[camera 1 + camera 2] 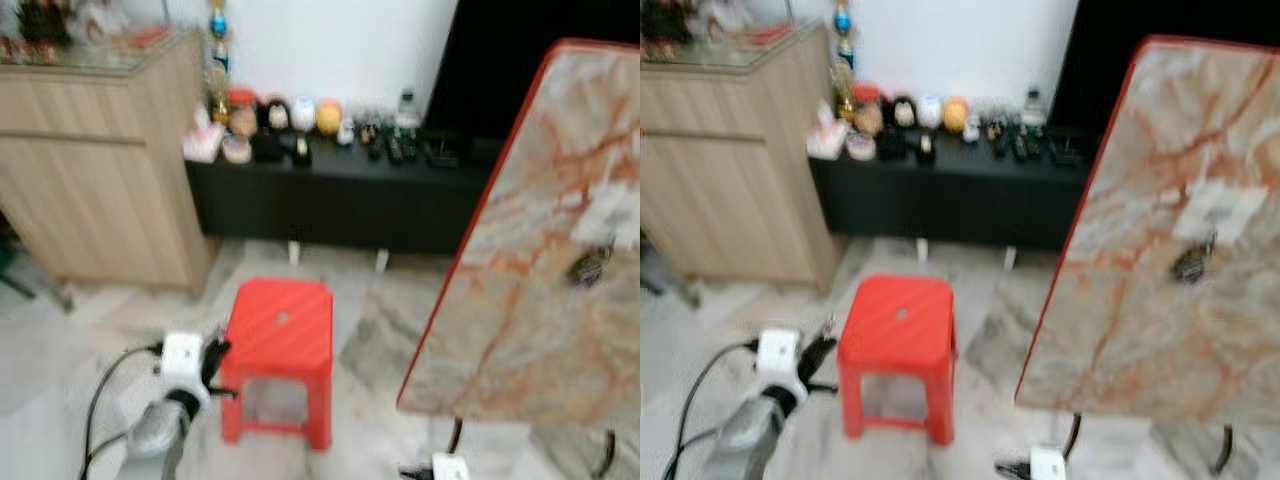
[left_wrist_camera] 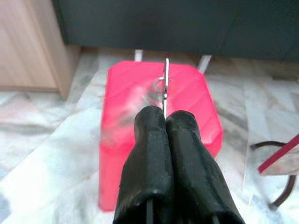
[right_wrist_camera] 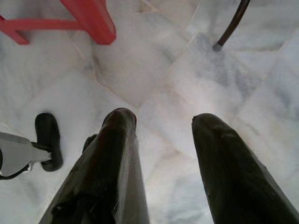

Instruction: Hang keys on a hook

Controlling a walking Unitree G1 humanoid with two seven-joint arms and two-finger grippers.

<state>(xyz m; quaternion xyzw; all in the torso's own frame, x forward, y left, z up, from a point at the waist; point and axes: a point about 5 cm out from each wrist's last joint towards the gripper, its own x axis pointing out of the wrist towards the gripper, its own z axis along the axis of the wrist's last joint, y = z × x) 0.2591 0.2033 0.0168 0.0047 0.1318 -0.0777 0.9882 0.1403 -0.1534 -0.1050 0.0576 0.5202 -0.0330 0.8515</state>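
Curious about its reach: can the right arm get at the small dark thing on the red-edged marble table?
Probably not as it stands. The right gripper hangs open, out beside the red-edged marble table, a little above the height of its top; the small dark thing lies on the table. It would need moving across first.

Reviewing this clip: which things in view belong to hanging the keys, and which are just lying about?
Part of the job:
- left gripper, fingers shut on a thin metal key piece
- dark keys-like bunch on the marble-patterned table, identity blurred

Just around:
- red stool
- black low cabinet with ornaments
- wooden cabinet
- right gripper, open over the floor
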